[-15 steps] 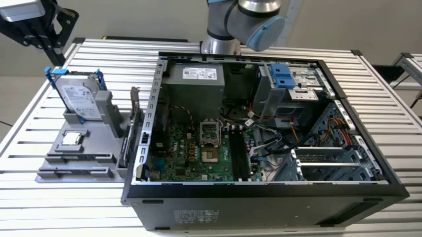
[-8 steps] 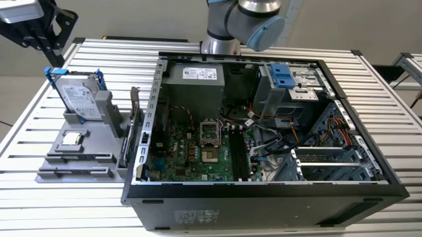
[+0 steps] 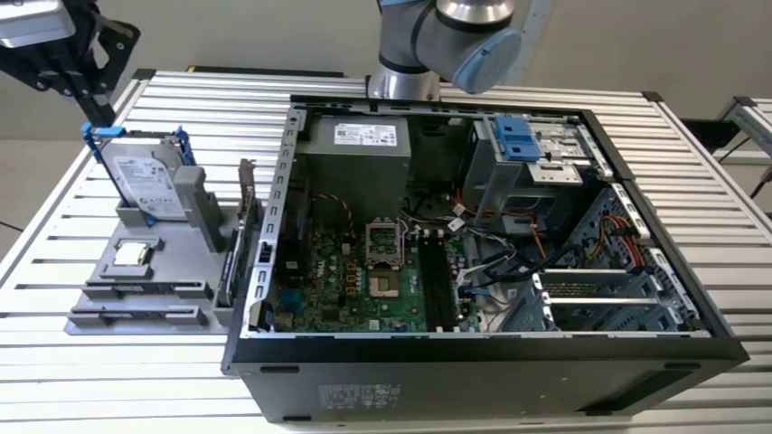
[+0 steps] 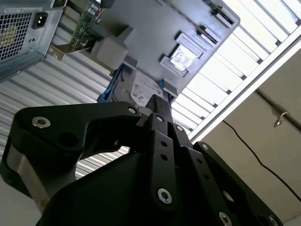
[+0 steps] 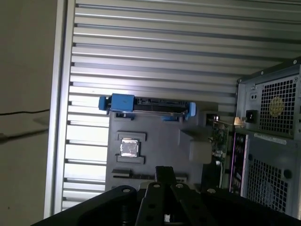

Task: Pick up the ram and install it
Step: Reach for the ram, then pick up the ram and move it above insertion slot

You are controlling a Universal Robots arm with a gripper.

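One ram (image 3: 139, 291) sits in the grey holder (image 3: 169, 271), near of one processor chip (image 3: 133, 255) and one upright hard drive (image 3: 145, 181). The tool (image 3: 107, 116), clenched on nothing, hangs above the holder, near of the drive. The exterior view looks into the open case (image 3: 483, 353) at the motherboard (image 3: 350, 280); the first wrist view sees the case's vented rear. Bare slatted worktop (image 3: 181, 398) lies far and near of the holder, by the worktop's edge at the exterior view's left.
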